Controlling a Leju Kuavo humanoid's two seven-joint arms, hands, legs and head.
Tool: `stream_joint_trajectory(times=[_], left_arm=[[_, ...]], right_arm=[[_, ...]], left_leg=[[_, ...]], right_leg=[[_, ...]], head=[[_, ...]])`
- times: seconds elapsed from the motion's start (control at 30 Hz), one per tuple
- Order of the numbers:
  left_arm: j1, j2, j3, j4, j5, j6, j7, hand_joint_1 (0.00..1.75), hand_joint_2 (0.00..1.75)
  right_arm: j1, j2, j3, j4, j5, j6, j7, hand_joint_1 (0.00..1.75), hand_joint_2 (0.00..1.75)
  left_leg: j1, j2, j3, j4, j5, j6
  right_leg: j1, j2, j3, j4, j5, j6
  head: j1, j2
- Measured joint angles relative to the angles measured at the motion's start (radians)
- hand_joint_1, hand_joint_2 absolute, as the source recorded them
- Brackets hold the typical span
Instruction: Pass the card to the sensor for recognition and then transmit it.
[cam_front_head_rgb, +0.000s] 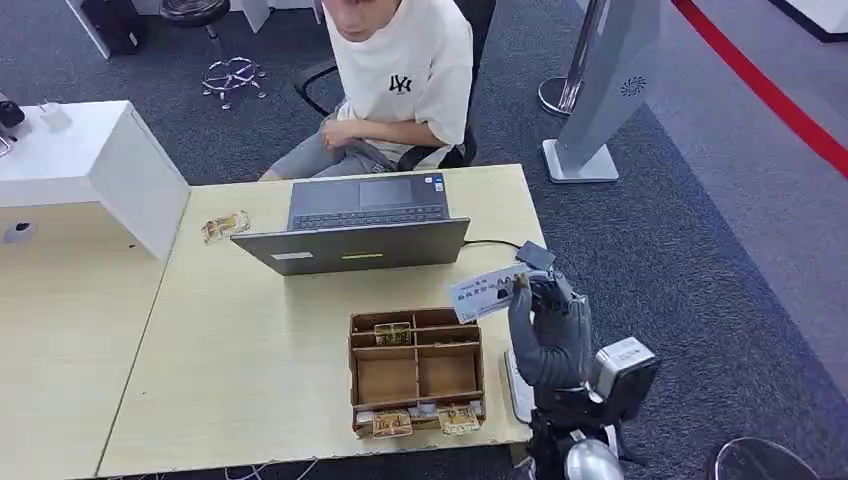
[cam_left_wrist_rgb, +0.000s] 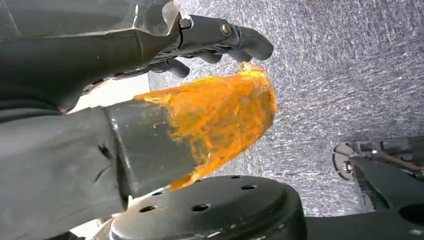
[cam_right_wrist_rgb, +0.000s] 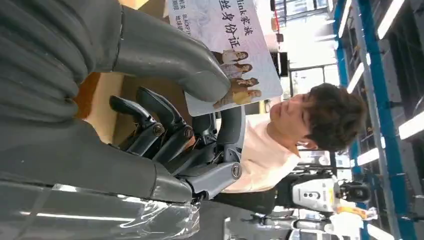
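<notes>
My right hand (cam_front_head_rgb: 548, 318) is raised over the table's right edge and pinches a white printed card (cam_front_head_rgb: 487, 293) between thumb and fingers. The card sticks out to the left, toward the box. In the right wrist view the thumb (cam_right_wrist_rgb: 200, 75) presses on the card's (cam_right_wrist_rgb: 230, 45) face, which shows text and small figures. A small black device (cam_front_head_rgb: 535, 255) with a cable lies on the table just beyond the card. My left hand (cam_left_wrist_rgb: 220, 75) hangs over grey carpet, holding nothing, its fingers (cam_left_wrist_rgb: 235, 37) apart from the orange-wrapped thumb.
A grey laptop (cam_front_head_rgb: 365, 228) stands open mid-table, facing a seated person (cam_front_head_rgb: 400, 80). A brown compartment box (cam_front_head_rgb: 415, 372) with several cards sits near the front edge. A flat white object (cam_front_head_rgb: 517, 385) lies beside my right arm. A white cabinet (cam_front_head_rgb: 100, 165) stands at left.
</notes>
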Motion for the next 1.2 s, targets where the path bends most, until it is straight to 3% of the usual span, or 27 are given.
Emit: stream_joint_trajectory(times=[0.4, 0.63, 0.8, 1.03, 1.2], left_arm=[[0.005, 0.000, 0.031, 0.000, 0.016, 0.006, -0.011, 0.00, 0.00], [0.010, -0.001, 0.054, 0.000, 0.030, 0.017, 0.000, 0.00, 0.00], [0.010, -0.001, 0.064, 0.000, 0.033, 0.018, -0.008, 0.00, 0.00], [0.010, -0.001, 0.083, 0.000, 0.039, 0.019, -0.019, 0.00, 0.00], [0.010, -0.001, 0.088, 0.000, 0.040, 0.019, -0.019, 0.00, 0.00]], right_arm=[[0.063, -0.029, -0.095, 0.003, 0.008, 0.013, 0.018, 1.75, 1.75], [0.128, -0.048, -0.211, 0.022, 0.069, 0.041, 0.034, 1.75, 1.75], [0.124, -0.048, -0.284, 0.086, 0.141, 0.047, 0.048, 1.75, 1.75], [0.091, -0.048, -0.381, 0.212, 0.146, 0.117, 0.054, 1.75, 1.75], [0.082, -0.048, -0.416, 0.256, 0.151, 0.127, 0.052, 1.75, 1.75]], left_leg=[[0.000, 0.000, 0.000, 0.000, 0.000, 0.000], [0.000, 0.000, 0.000, 0.000, -0.001, 0.000], [0.000, 0.000, 0.000, 0.000, -0.001, 0.000], [0.000, 0.000, 0.000, 0.000, -0.001, 0.000], [0.000, 0.000, 0.000, 0.000, -0.001, 0.000]], right_leg=[[0.000, 0.000, 0.000, 0.000, 0.000, 0.000], [0.000, 0.000, 0.000, 0.000, 0.000, 0.000], [0.000, 0.000, 0.000, 0.000, 0.000, 0.000], [0.000, 0.000, 0.000, 0.000, 0.000, 0.000], [0.000, 0.000, 0.000, 0.000, 0.000, 0.000]], head=[[0.000, 0.000], [0.000, 0.000], [0.000, 0.000], [0.000, 0.000], [0.000, 0.000]])
